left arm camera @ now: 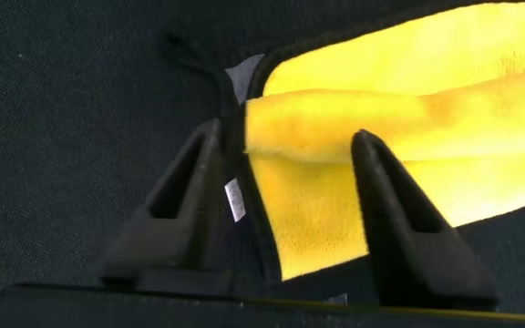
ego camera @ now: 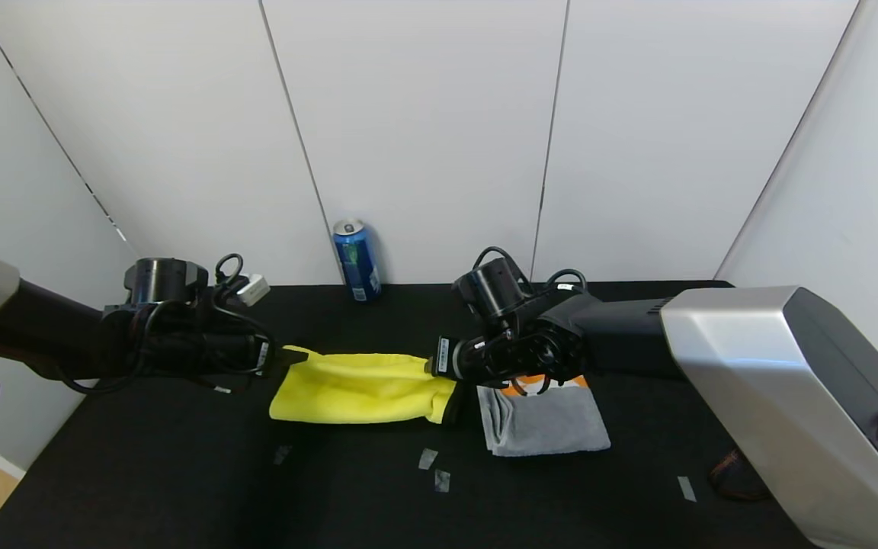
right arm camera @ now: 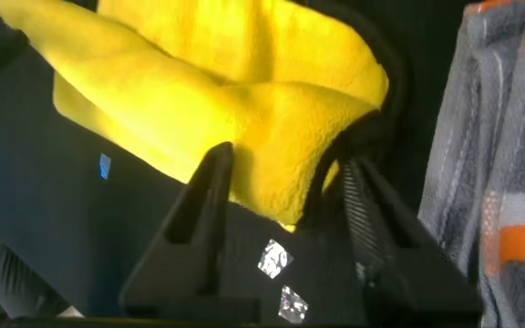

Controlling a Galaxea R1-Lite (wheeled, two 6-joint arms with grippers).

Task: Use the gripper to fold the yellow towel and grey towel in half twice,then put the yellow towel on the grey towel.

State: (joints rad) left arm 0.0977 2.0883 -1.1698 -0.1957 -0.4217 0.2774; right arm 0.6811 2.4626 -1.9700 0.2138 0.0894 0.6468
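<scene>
The yellow towel (ego camera: 359,387) lies folded into a long strip at the middle of the black table (ego camera: 180,473). My left gripper (ego camera: 284,357) is at its left end, open; in the left wrist view the fingers (left arm camera: 199,173) straddle the towel's corner (left arm camera: 317,210) with its black trim and white tag. My right gripper (ego camera: 439,372) is at the right end, open too, with a bunched yellow fold (right arm camera: 272,137) between its spread fingers (right arm camera: 210,182). The grey towel (ego camera: 546,423) lies folded just right of the yellow one, orange stripe showing (right arm camera: 518,241), partly under the right wrist.
A blue can (ego camera: 356,259) stands at the back against the white wall. A white plug (ego camera: 253,290) is attached to the left arm. Small tape marks (ego camera: 427,458) dot the front of the table. A dark object (ego camera: 736,473) sits at the right edge.
</scene>
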